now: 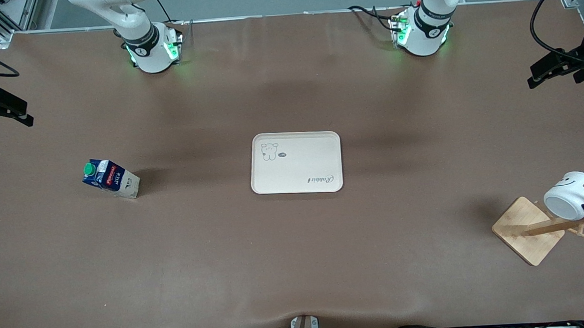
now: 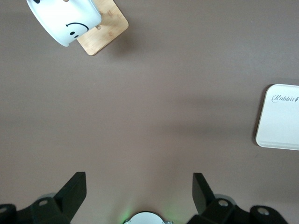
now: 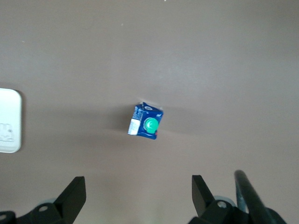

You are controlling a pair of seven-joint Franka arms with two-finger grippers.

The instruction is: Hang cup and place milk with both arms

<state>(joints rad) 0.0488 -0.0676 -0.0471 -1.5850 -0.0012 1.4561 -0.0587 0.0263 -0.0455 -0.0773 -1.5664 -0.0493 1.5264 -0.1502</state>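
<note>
The cup (image 1: 569, 196), a white mug with a black handle and smiley face, hangs by its handle on a peg of the wooden rack (image 1: 528, 230) at the left arm's end of the table. It also shows in the left wrist view (image 2: 63, 19). The milk (image 1: 110, 178), a dark blue carton with a green cap, stands on the table at the right arm's end, and shows in the right wrist view (image 3: 146, 126). My left gripper (image 2: 139, 179) is open and empty, high over bare table. My right gripper (image 3: 138, 182) is open and empty, high above the table near the milk.
A beige tray (image 1: 296, 162) with a bear drawing lies empty at the table's middle; its edge shows in the left wrist view (image 2: 279, 122) and the right wrist view (image 3: 9, 120). Both arm bases (image 1: 153, 49) stand along the table's edge farthest from the front camera.
</note>
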